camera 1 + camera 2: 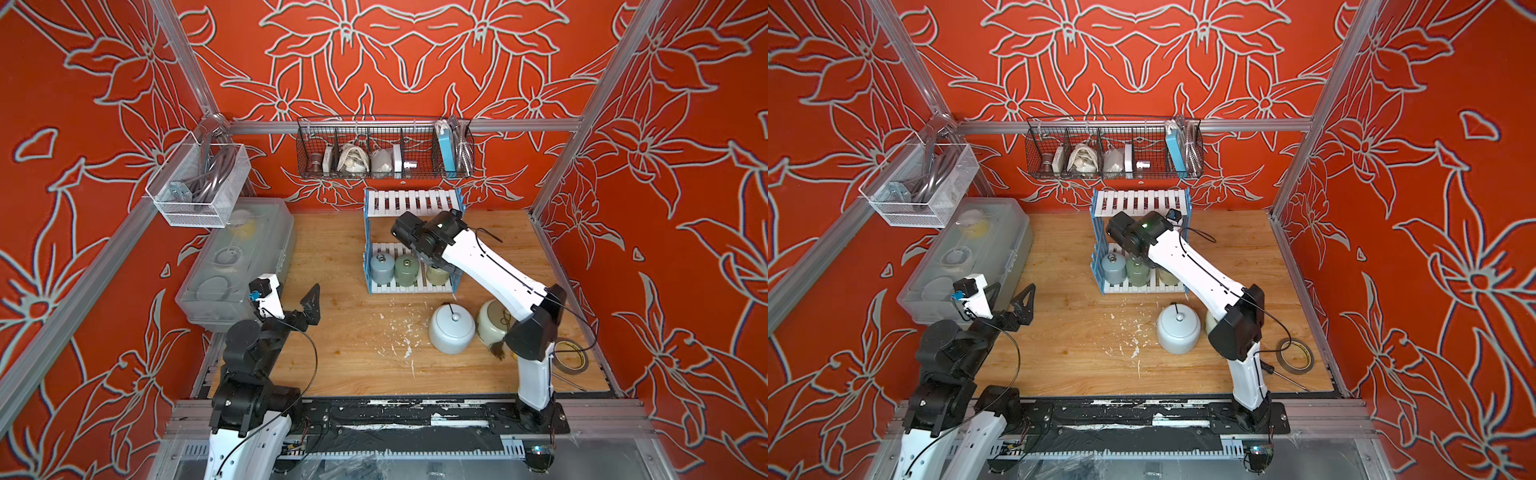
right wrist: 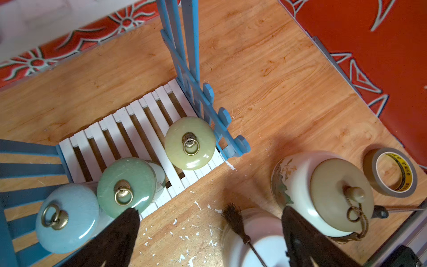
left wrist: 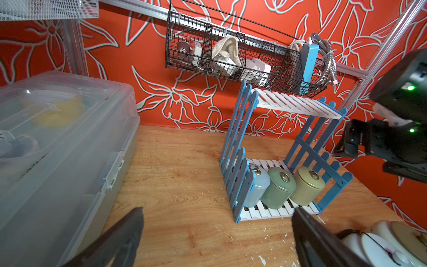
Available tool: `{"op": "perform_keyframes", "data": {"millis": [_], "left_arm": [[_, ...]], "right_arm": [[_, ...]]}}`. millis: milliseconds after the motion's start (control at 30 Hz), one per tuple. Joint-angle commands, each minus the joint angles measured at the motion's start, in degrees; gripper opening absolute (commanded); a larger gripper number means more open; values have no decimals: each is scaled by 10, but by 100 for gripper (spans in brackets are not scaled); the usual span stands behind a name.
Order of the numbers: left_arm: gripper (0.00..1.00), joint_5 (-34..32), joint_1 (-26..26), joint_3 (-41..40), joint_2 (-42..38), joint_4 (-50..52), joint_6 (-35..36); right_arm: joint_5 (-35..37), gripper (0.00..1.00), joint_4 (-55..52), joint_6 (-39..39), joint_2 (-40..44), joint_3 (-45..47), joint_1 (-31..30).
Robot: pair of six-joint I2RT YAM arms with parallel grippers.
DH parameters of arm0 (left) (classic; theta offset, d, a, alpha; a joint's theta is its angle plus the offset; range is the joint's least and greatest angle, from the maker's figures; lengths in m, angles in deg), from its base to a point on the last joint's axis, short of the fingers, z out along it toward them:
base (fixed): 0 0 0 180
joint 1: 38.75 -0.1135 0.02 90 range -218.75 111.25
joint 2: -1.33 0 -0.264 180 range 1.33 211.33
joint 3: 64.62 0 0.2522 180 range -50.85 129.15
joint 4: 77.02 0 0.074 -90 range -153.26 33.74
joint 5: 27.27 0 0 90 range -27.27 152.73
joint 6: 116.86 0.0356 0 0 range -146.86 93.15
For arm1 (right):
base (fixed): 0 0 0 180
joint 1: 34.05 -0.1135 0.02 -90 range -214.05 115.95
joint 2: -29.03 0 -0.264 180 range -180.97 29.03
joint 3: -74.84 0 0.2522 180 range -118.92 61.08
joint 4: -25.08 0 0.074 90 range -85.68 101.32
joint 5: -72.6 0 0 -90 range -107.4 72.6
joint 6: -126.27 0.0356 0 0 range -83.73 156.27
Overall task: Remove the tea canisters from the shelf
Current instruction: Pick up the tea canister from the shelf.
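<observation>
Three small canisters (image 1: pixel 406 270) stand on the shelf's (image 1: pixel 411 201) lower tier, at frame centre in both top views. Glazed ceramic is judged hard, slippery and breakable, so the body should be gripped. The right end effector (image 2: pixel 210 211) is spread wide and empty, just above them. The left end effector (image 1: pixel 1009 301) is likewise wide, at lower left.

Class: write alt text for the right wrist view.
On a white slatted shelf board stand a pale blue ceramic canister, a green canister and an olive canister, all ring-lidded. A cream lidded jar and a pale jar stand on the wooden table.
</observation>
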Motion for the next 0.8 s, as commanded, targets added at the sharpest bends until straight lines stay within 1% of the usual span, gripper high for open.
{"op": "perform_keyframes", "data": {"millis": [0, 133, 300, 400, 533, 667, 767], "left_arm": [[99, -1, 4, -5, -9, -17, 5], [99, -1, 4, -5, -8, -17, 5], [99, 6, 6, -8, -12, -21, 4], [99, 1, 5, -6, -8, -17, 5], [99, 9, 6, -9, -10, -21, 4], [99, 1, 6, -9, -7, -18, 5], [99, 12, 6, -12, -9, -24, 4]], "right_arm": [[13, 99, -62, 51, -33, -37, -4], [23, 99, -38, 75, -52, -29, 2], [20, 99, 17, 102, -57, 20, 10], [13, 99, 29, 125, -65, 36, 21], [8, 99, 80, 121, -68, 69, 36], [-3, 99, 100, 136, -76, 93, 52], [-13, 99, 128, 135, -83, 108, 58]]}}
